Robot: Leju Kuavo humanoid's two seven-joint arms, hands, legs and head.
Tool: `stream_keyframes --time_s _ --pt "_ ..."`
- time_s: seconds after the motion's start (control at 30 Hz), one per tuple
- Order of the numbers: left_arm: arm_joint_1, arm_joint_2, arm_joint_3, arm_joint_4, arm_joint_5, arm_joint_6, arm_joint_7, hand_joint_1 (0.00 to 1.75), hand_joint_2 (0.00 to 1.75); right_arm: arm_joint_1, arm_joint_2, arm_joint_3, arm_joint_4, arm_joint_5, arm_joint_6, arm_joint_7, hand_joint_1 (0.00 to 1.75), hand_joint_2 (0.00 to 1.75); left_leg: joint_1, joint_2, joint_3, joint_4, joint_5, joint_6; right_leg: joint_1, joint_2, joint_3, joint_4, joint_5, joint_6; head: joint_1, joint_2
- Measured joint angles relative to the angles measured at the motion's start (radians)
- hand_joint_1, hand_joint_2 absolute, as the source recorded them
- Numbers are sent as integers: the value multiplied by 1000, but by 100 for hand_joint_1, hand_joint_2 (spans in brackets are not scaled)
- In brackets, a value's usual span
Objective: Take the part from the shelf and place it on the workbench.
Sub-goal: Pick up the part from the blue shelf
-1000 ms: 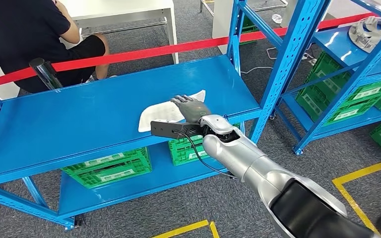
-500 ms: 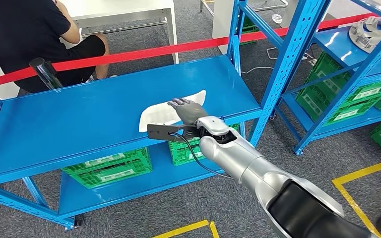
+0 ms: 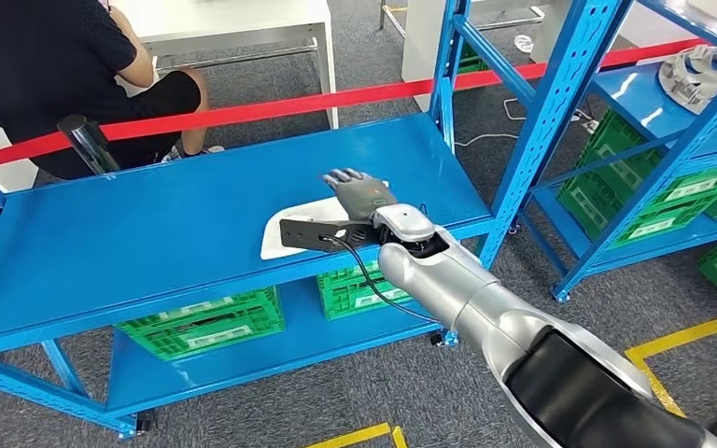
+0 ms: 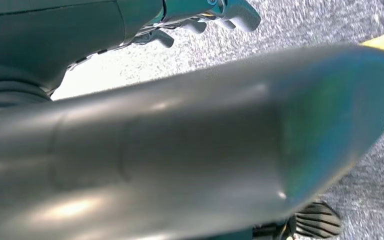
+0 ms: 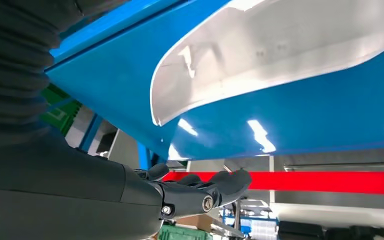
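We find the white part (image 3: 303, 224), a shallow curved plastic shell, lying flat on the blue shelf (image 3: 168, 224), near its front edge. The right hand (image 3: 362, 193) hovers over the end of the part closest to the upright post. In the right wrist view the part (image 5: 280, 55) sits clear of the right hand (image 5: 195, 192), with a visible gap between the fingers (image 5: 230, 182) and the shell. The fingers are extended and apart and carry nothing; we judge this hand released.

The left hand (image 4: 200, 20) shows at the edge of the left wrist view, above grey floor. Its fingers are only partly visible, so we cannot tell whether it is released or clenched. Nothing appears to be held in it.

Status of the task, as we judge it: the part rests on the shelf, fully supported, with no hand contact. The placement step is not yet done. What remains is to grasp the part, which lies close to the front edge, take it from the shelf and place it on the workbench.

A red barrier tape (image 3: 243, 107) runs behind the shelf, with a seated person (image 3: 47, 65) beyond it. Green crates (image 3: 201, 322) sit on the lower shelf.
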Motion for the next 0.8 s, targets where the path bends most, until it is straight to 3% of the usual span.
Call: stream_keyframes --time_s 0.03,0.07,0.13,0.2,0.27,0.3,0.37,0.4,0.43,0.47,0.5,0.57,0.6,0.63,0.73,0.8 --pt "0 1 0 0 -2 0 0 0 0 1 0 0 0 0 -1 0 0 0 5 -1 2 10 -15 -13 -3 -2 24 -55 28 10 0 0" --pt "-1 3 0 0 -4 0 -2 0 0 1 1 1 1 0 -3 -1 0 0 8 -1 2 24 -30 -26 -5 -3 44 -100 40 11 4 0" --pt "-5 5 0 0 -7 0 -5 0 0 5 2 3 1 1 -6 -2 0 0 8 -1 -4 42 -47 -45 0 0 55 -113 16 -11 5 0" --pt "-7 2 0 0 -9 0 -6 0 0 10 4 4 1 3 -9 -1 0 0 9 -1 0 45 -54 -53 1 4 52 -103 -2 -43 1 0" --pt "-9 0 0 0 -12 0 -5 0 0 9 4 5 0 5 -12 -1 0 0 10 -1 -13 82 -72 -55 1 8 61 -101 -15 -61 -2 0" --pt "-11 0 0 -1 -12 0 -5 0 0 7 5 5 0 6 -12 -2 0 0 8 -1 -41 133 -89 -54 1 8 68 -103 -19 -66 -3 0" --pt "-13 0 0 0 -13 0 -3 0 0 10 5 5 0 6 -13 -3 0 0 0 -1 -141 284 -129 -49 4 8 78 -109 -25 -71 -4 0" --pt "-12 0 0 0 -14 0 -2 0 0 14 5 6 0 6 -13 -4 0 0 -4 -1 -192 347 -136 -46 7 9 82 -110 -27 -73 -5 0" --pt "-9 0 0 0 -15 0 -1 0 0 18 5 6 0 6 -13 -6 0 0 -7 -1 -229 379 -124 -41 9 10 87 -111 -31 -74 -5 0" --pt "-7 0 0 0 -16 0 0 0 0 21 5 6 0 6 -14 -10 0 0 -10 -1 -247 371 -91 -34 11 11 92 -111 -35 -75 -5 0" --pt "-5 0 0 1 -19 0 1 0 0 22 6 6 0 5 -14 -14 0 0 -14 -1 -246 327 -42 -26 12 13 98 -111 -38 -74 -5 0" --pt "-5 1 0 1 -24 0 0 0 0 22 10 6 0 3 -16 -22 0 0 -24 -1 -219 202 47 -8 14 15 108 -112 -44 -68 -5 0" --pt "-6 1 0 1 -27 0 0 0 0 22 13 6 -1 1 -17 -26 0 0 -28 0 -203 151 64 -4 15 16 109 -112 -45 -63 -5 0" --pt "-8 0 0 1 -30 0 0 0 0 23 16 6 -3 0 -18 -29 0 0 -30 -1 -193 122 69 -6 18 16 107 -112 -46 -61 -4 0" --pt "-9 -3 0 1 -34 0 0 0 0 23 26 6 -15 -5 -19 -36 0 0 -29 -7 -185 104 64 -13 23 13 106 -118 -43 -69 -2 0" --pt "-10 -3 0 1 -36 0 -4 0 0 22 34 6 -26 -6 -18 -42 0 0 -30 -11 -184 104 64 -5 22 10 114 -127 -39 -67 -1 0"
